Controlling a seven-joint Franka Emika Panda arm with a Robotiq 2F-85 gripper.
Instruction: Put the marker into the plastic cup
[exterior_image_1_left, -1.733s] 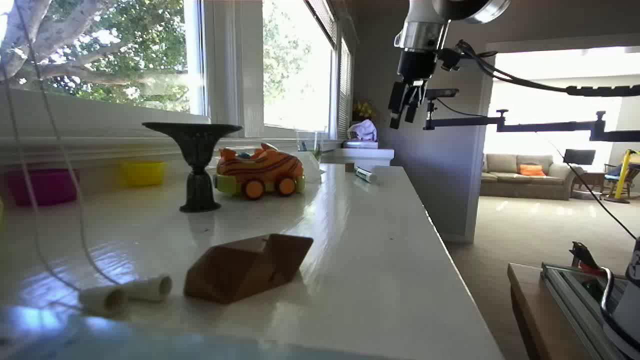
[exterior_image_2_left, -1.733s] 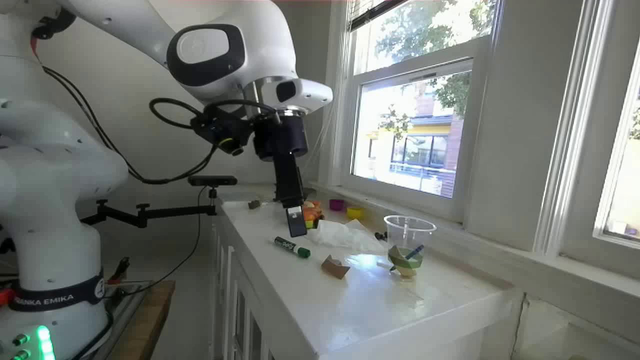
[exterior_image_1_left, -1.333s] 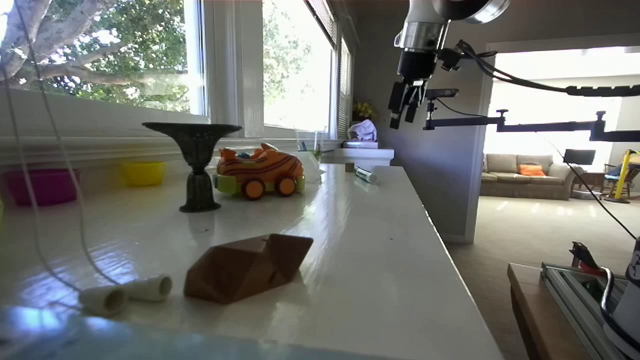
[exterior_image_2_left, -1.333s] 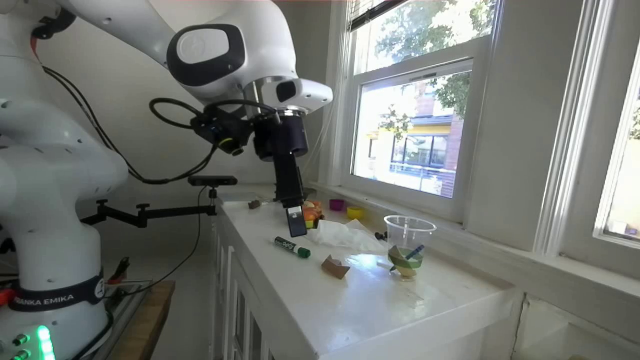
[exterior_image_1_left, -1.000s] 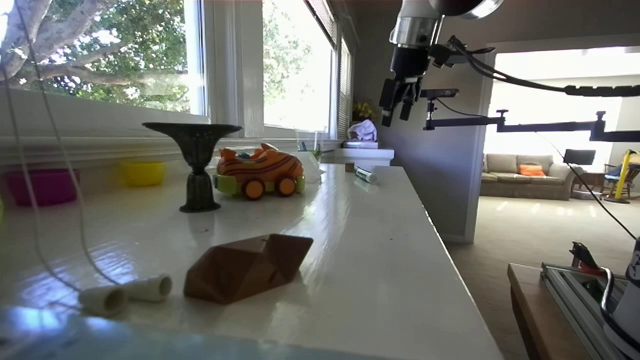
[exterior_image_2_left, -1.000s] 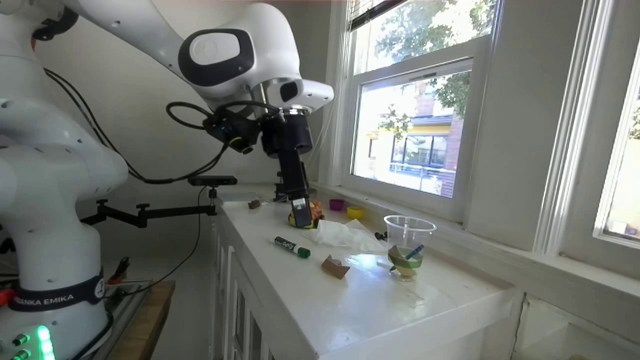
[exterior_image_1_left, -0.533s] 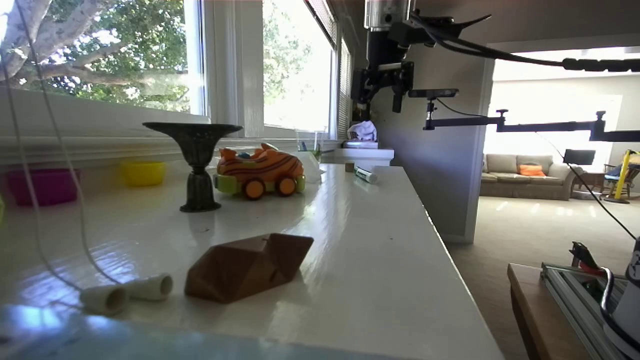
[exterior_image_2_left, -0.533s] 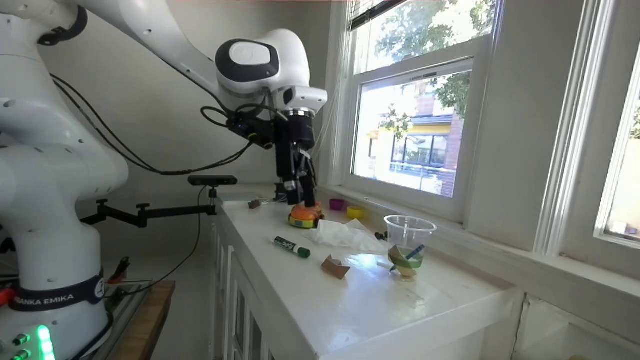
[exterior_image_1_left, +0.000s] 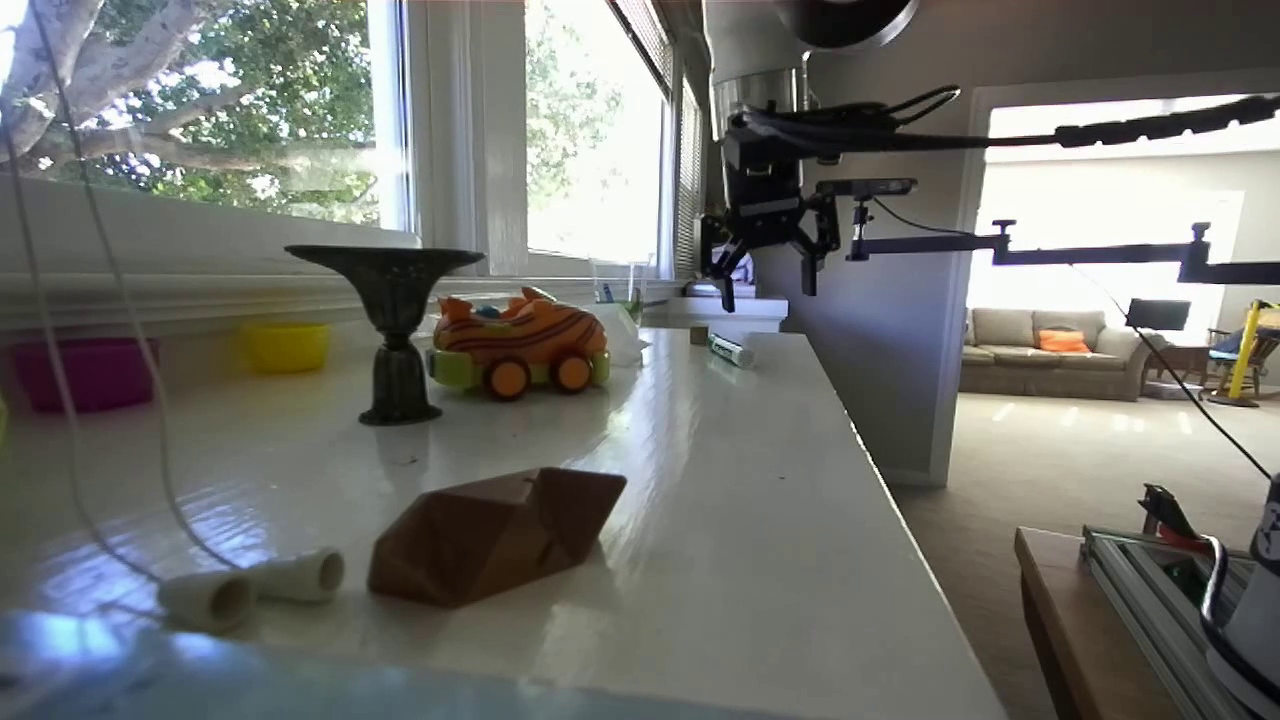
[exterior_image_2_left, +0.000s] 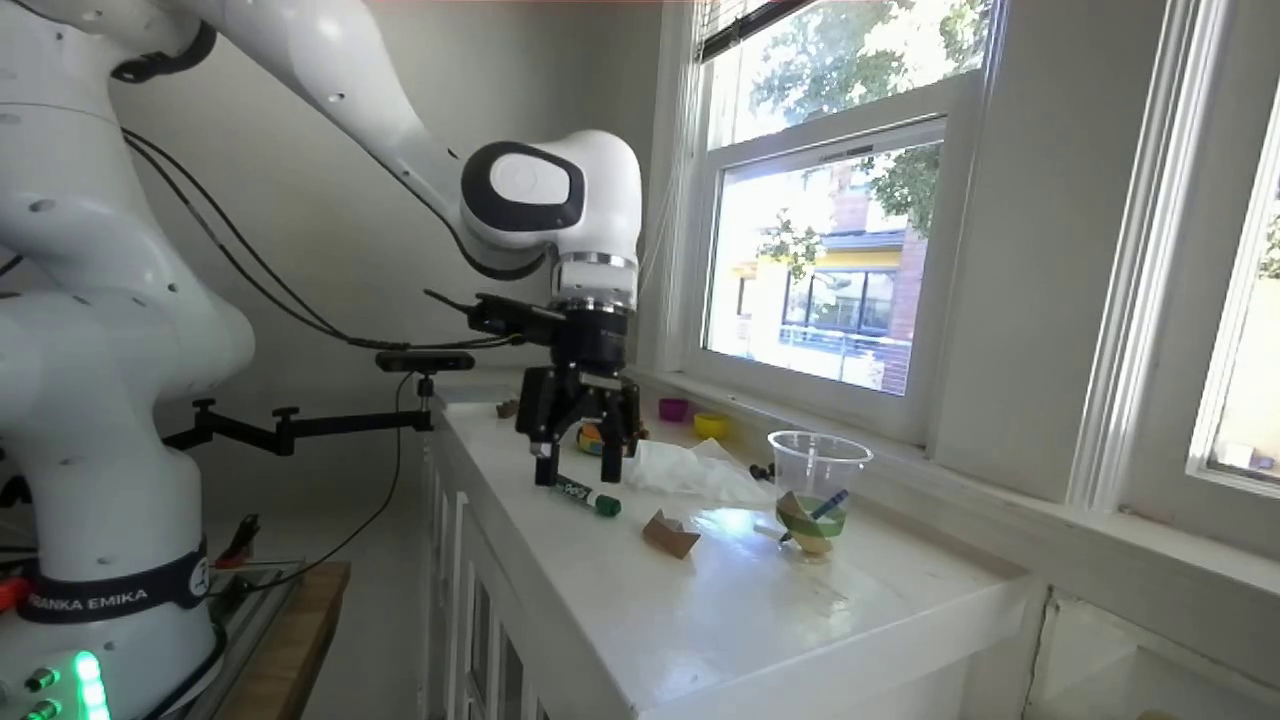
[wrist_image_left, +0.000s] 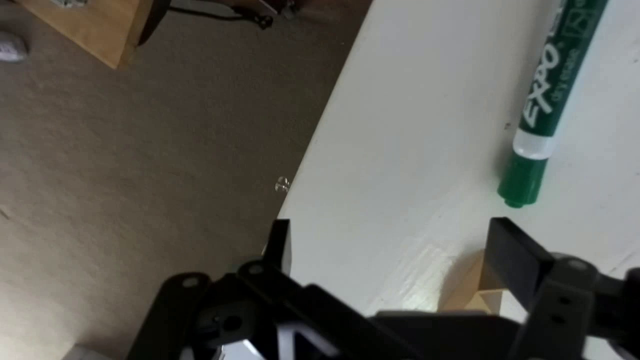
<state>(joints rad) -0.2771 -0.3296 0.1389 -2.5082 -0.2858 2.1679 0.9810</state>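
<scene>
The claw (wrist_image_left: 392, 237) hangs above the bench (exterior_image_2_left: 740, 600), near its floor-side long edge; the jaws stand well apart, with nothing between them. Next to it and below, the marker (wrist_image_left: 550, 100) lies flat on the bench top, offset toward the window-side edge and, it appears, a little farther than the claw from the short edge (exterior_image_2_left: 830, 646). The marker's long axis runs broadly along the floor-side edge, its solid-green end pointing toward the short edge and slewed somewhat toward the window-side one. The claw's closing line crosses this axis at close to a right angle, so the coming move probably calls for a sideways shift toward the window-side edge and a descent, with little turning. Farther out, a brown block (exterior_image_2_left: 670, 535) sits between the marker and the short edge. Farthest, the plastic cup (exterior_image_2_left: 815, 475) stands upright, well apart from the marker, close to the window-side edge and toward the corner where that edge meets the short one.
</scene>
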